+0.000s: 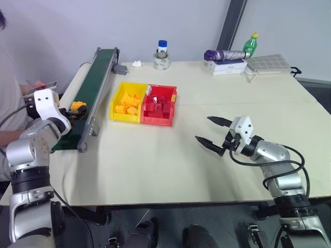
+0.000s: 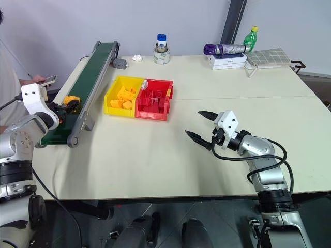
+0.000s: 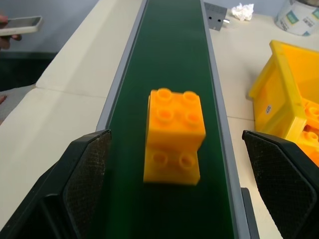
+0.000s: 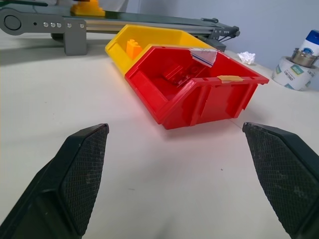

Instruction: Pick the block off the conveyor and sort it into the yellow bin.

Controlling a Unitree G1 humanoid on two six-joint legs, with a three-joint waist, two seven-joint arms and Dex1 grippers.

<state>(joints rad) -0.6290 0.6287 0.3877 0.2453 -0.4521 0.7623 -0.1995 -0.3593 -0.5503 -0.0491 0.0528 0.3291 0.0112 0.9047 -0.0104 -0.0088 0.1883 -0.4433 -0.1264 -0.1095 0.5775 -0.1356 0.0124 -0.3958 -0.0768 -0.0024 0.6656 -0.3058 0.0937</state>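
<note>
The block [image 3: 174, 134], yellow-orange with a studded top, sits on the dark-green conveyor [image 1: 100, 72] near its front end at the table's left. My left gripper [image 3: 174, 149] is open; the block stands between its black fingers [image 3: 87, 174] with a gap on each side. To the right of the belt is the yellow bin [image 1: 124, 118], holding several yellow bricks and joined to a red bin [image 1: 158, 122] with red bricks. Over bare table at the right, my right gripper [image 1: 202, 128] is open, holds nothing, and points toward the bins.
A person's hand holds a phone [image 1: 44, 87] at the far left beside the belt. At the back stand a tape roll with a small bottle [image 1: 162, 57], crumpled paper [image 1: 137, 64], a box with a green bottle [image 1: 251, 44] and a white grid tray [image 1: 269, 63].
</note>
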